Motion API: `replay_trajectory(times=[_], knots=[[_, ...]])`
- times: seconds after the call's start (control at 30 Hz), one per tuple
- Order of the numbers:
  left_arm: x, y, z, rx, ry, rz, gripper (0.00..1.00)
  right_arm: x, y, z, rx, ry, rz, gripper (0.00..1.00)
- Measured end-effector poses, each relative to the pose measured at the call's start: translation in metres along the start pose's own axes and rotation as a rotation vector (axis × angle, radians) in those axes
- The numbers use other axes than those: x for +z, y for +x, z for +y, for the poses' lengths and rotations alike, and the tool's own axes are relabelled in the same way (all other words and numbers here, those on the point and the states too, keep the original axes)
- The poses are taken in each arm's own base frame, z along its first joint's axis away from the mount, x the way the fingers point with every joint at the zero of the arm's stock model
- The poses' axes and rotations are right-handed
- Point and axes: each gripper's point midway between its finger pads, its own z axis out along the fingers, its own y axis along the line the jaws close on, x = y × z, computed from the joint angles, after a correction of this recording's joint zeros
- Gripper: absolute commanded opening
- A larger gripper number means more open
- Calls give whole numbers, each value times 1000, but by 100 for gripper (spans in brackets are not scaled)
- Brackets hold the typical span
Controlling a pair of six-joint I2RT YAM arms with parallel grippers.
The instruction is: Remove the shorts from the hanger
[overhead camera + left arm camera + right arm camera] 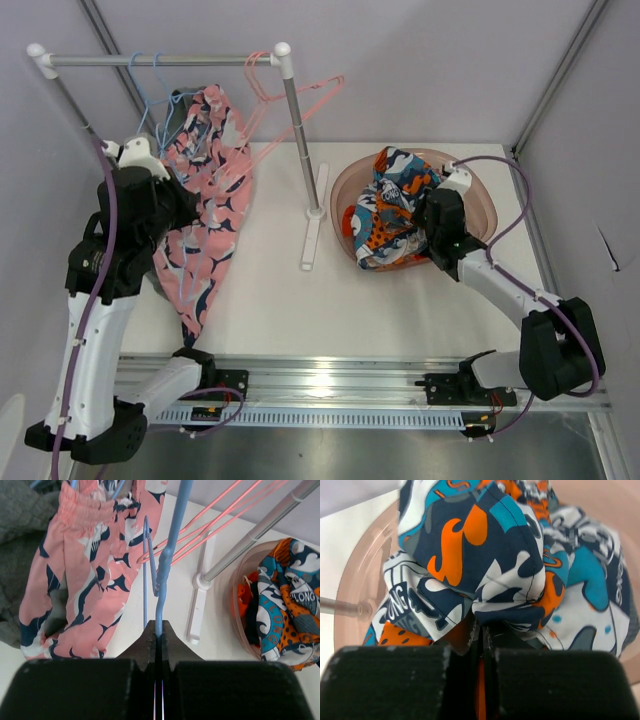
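Pink shorts [205, 200] with dark blue shapes hang from a blue hanger [150, 95] on the rail at the back left. In the left wrist view the shorts [85, 580] hang to the left of the hanger's wire [165, 555]. My left gripper [159, 630] is shut on that blue wire; seen from above, the gripper [165, 165] is beside the shorts' waistband. My right gripper [481, 625] is shut, its tips tucked under a fold of orange, blue and white shorts [485, 545]. Whether that cloth is pinched does not show.
The patterned shorts lie heaped in a pink basin [470, 190] at the right. The rack's upright pole [300, 150] and foot [313, 235] stand mid-table. Empty pink hangers [300, 95] hang by the pole. A grey garment [20, 530] hangs behind the pink shorts.
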Motion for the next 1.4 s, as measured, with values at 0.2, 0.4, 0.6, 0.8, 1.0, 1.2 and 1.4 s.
replay_trajectory(times=[0.2,0.4,0.6,0.8,1.0,1.2,1.4], knots=[[8,-29,-10,4,-5,-39,0,-9,38,-13,104,35,82,88],[23,-62,-23,12,-10,-73,0,-21,52,-6,108,8,134,100],[26,-91,-37,1,14,-115,0,-70,58,-6,92,-46,155,99],[20,-88,-52,-10,101,-90,0,-114,57,5,77,-140,152,99],[10,-47,-64,-38,215,24,0,-134,57,2,58,-155,160,99],[-9,8,-49,-54,233,129,0,-143,57,-6,47,-144,167,99],[-31,26,-46,-55,279,153,0,-153,60,-9,37,-142,180,99]])
